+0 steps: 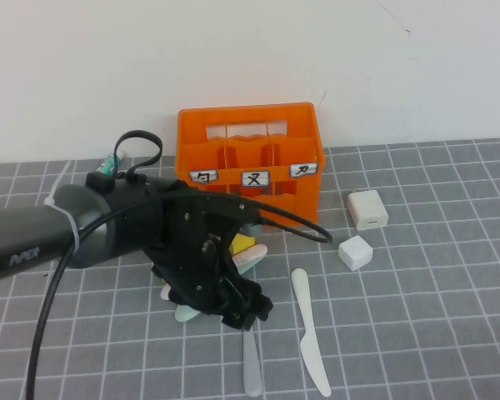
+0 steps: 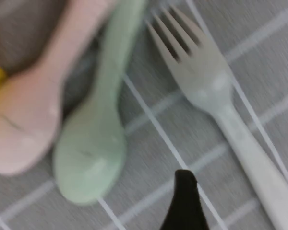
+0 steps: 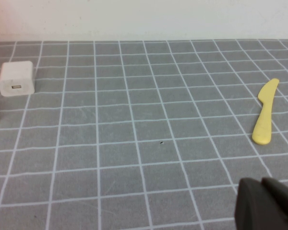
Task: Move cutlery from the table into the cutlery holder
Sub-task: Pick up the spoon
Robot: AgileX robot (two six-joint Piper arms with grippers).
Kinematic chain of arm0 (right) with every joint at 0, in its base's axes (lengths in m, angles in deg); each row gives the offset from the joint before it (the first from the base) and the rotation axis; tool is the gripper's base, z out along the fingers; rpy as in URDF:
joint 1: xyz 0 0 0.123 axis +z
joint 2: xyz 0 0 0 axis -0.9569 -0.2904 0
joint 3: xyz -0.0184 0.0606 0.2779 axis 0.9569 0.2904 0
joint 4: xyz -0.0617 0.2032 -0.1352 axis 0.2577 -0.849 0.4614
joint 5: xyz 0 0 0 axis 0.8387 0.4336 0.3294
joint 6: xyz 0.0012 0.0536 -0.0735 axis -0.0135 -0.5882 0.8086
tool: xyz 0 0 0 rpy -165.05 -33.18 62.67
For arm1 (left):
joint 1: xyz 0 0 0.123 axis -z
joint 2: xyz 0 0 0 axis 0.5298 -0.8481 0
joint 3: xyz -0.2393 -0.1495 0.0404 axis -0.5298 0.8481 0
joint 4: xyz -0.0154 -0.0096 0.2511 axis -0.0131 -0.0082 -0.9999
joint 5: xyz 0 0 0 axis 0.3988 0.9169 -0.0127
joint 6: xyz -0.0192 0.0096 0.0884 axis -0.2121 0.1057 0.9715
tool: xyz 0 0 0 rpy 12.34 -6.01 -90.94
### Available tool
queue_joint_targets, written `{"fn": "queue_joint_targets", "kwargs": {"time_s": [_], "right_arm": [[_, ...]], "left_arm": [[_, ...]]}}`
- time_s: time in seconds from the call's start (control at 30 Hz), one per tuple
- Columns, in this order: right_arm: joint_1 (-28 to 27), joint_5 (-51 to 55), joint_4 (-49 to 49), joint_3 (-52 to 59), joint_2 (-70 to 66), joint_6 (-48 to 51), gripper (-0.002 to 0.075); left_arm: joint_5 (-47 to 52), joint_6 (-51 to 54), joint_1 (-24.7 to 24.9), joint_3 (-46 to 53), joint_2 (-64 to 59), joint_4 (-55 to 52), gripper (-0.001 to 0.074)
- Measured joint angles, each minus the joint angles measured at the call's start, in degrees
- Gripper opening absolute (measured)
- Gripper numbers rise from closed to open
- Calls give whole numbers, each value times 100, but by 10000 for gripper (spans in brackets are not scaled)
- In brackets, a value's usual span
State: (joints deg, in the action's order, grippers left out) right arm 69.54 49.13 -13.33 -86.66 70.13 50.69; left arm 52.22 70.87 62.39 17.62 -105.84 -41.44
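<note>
The orange cutlery holder (image 1: 250, 158) stands at the back of the grid table (image 1: 433, 333). My left gripper (image 1: 246, 312) hangs low over the cutlery in front of it. In the left wrist view the left gripper (image 2: 230, 191) shows one black fingertip (image 2: 185, 201) beside the grey fork (image 2: 206, 81), with the jaws spread. The mint spoon (image 2: 93, 153) and pink spoon (image 2: 24, 124) lie next to the fork. The fork's handle (image 1: 251, 362) and the cream knife (image 1: 310, 329) lie near the front. My right gripper (image 3: 262, 182) is shut and empty, off to the side; a different, yellow knife (image 3: 265, 112) lies there.
Two white cubes (image 1: 367, 210) (image 1: 356, 252) sit right of the holder; one also shows in the right wrist view (image 3: 17, 77). A yellow cube (image 1: 244, 244) lies under my left arm. A small white-and-green tube (image 1: 112, 162) lies at the back left. A black cable loops across the holder's front.
</note>
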Motion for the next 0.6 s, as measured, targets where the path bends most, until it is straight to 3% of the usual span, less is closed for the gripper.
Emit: {"fn": "queue_joint_targets", "kwargs": {"time_s": [0.37,0.6], "right_arm": [[0,0,0,0,0,0,-3],[0,0,0,0,0,0,-3]], "left_arm": [[-445,364,-59,-9,-21,-1374,460],[-1182,438,-217,-9,-21,-1705,460]]}}
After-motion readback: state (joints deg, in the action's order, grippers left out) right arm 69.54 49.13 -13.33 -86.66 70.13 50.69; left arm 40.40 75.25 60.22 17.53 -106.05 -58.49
